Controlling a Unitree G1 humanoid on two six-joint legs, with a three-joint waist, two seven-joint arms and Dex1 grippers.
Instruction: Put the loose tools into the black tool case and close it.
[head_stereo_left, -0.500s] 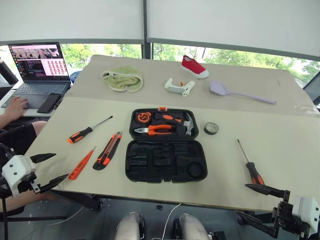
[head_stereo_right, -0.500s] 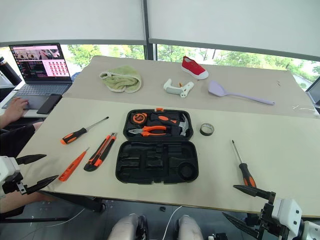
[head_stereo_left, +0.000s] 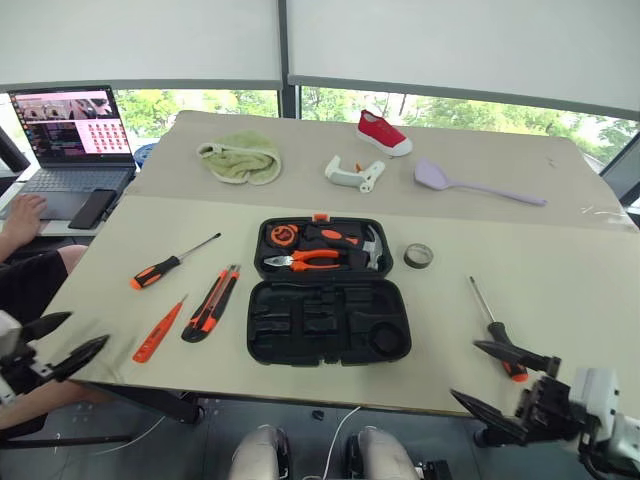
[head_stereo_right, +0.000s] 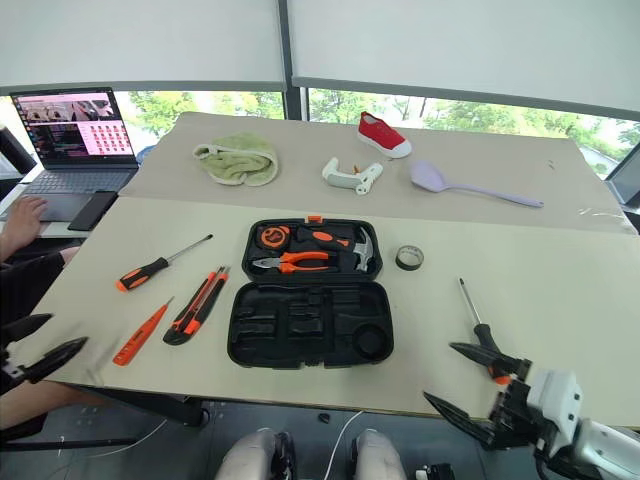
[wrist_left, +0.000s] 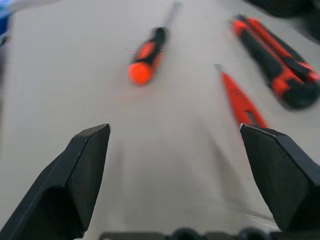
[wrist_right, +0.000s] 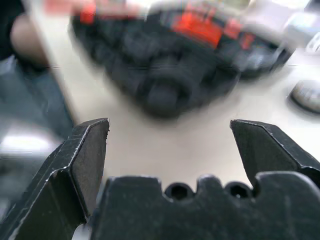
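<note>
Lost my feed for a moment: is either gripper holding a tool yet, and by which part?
Nothing is held. The left gripper and right gripper are both open and empty at the table's near edge; the tools lie on the table.

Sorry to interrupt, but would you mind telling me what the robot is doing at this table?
It is set to pack loose tools into the black tool case, which lies open mid-table. Nothing is held: the left gripper and right gripper hover open at the near edge. Two screwdrivers and the utility knife lie left of the case; the tape roll and another screwdriver lie right.
</note>
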